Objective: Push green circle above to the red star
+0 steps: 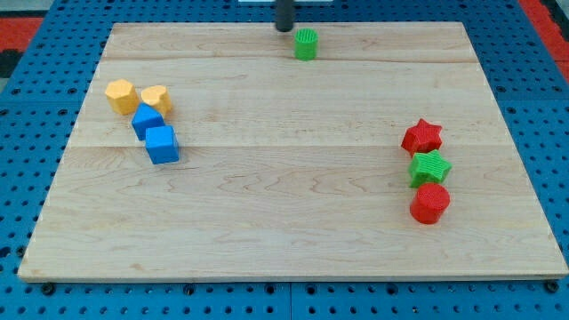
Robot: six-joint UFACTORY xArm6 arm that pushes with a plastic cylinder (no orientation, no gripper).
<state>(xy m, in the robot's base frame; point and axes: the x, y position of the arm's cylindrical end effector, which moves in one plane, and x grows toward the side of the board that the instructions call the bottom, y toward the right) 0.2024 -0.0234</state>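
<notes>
My tip (284, 28) touches the desk (267, 213) near the view's top edge; a bare rod, it has nothing to open, close or grasp with. The green circle (306, 44) sits just beside my tip, to its right and slightly below, apparently not quite touching. The red star (422, 137) lies well away, down and to the right of my tip, with a green star (429, 167) touching it below and a red cylinder (430, 204) below that. Far to my tip's lower left cluster a yellow hexagon (121, 95), a yellow heart-like block (156, 99) and a blue triangle and a blue cube.
</notes>
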